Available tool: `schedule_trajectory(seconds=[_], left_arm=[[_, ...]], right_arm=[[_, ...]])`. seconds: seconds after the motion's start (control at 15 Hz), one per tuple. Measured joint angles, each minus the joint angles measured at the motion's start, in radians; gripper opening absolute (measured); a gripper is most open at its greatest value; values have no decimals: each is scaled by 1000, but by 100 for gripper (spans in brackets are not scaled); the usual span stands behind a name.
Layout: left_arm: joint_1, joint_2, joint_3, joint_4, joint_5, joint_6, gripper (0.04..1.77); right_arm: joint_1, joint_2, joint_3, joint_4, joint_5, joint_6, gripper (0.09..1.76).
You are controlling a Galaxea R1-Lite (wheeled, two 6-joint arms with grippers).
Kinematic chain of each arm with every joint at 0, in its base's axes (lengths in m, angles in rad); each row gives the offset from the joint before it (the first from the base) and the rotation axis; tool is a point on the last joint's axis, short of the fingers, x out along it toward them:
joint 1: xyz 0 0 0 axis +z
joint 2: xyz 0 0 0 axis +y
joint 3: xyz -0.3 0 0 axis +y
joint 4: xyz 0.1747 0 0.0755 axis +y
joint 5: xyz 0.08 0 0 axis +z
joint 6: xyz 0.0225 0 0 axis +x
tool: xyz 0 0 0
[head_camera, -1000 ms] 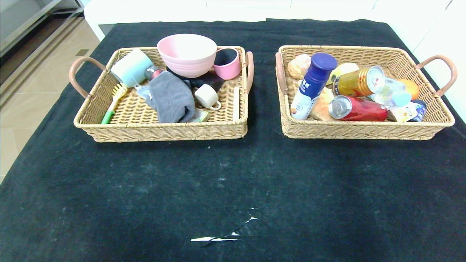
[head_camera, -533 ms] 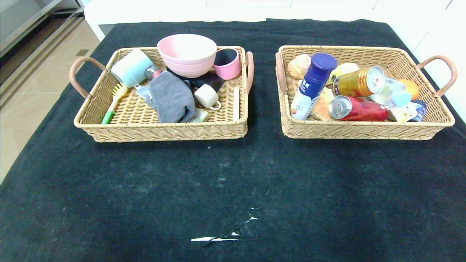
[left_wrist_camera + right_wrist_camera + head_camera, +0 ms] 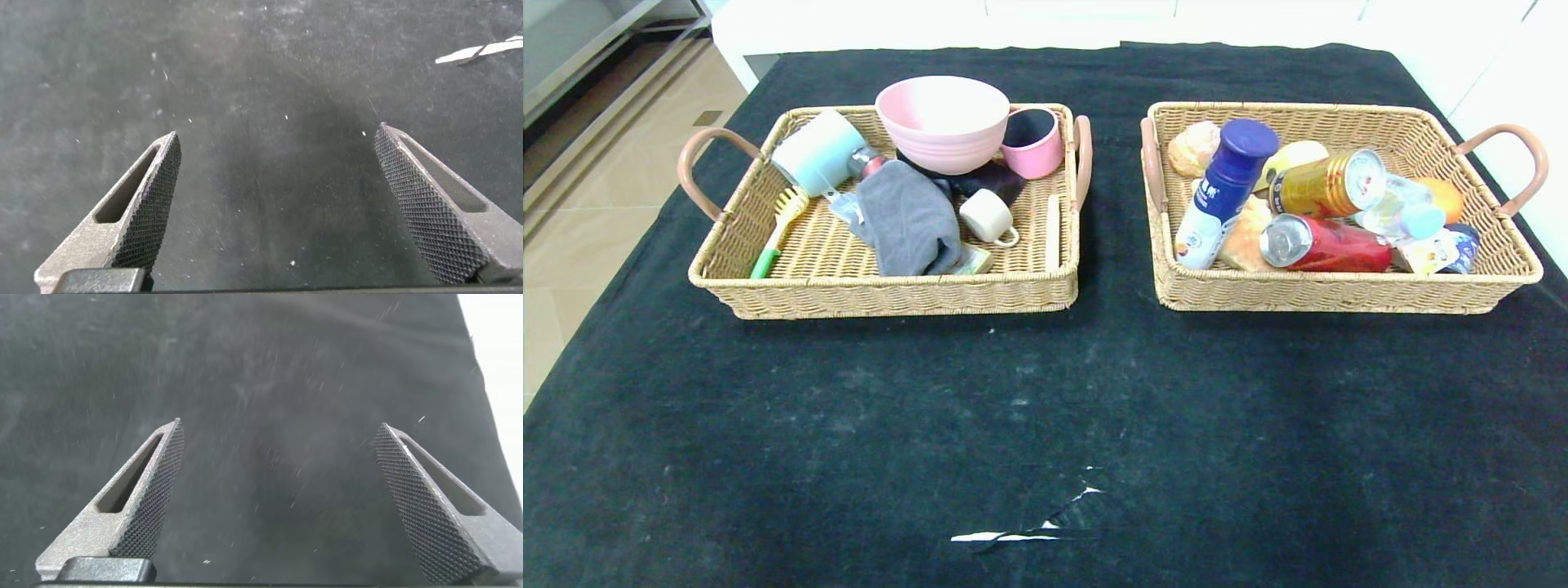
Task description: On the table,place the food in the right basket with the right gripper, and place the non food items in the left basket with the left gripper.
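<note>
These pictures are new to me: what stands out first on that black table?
Two wicker trays sit side by side at the far end of the table. The left basket holds a pink bowl, cups and a grey towel; the right basket is piled with cans and bottles. Both grippers hang open over bare cloth.

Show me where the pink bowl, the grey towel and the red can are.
pink bowl [image 3: 943, 114], head view, on its inner hollow.
grey towel [image 3: 908, 219], head view, on the middle of its folded cloth.
red can [image 3: 1331, 247], head view, on its red side wall.
</note>
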Motion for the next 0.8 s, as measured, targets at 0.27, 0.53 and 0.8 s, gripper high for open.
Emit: schedule_trajectory(seconds=[0.27, 0.53, 0.8], left_arm=[[0, 0, 0, 8, 13, -52, 172], [0, 0, 1, 10, 82, -90, 172], [0, 0, 14, 13, 106, -83, 172]], right_arm=[[0, 0, 13, 11, 2, 31, 170], [1, 0, 13, 11, 3, 35, 170], [0, 0, 13, 16, 1, 65, 170]])
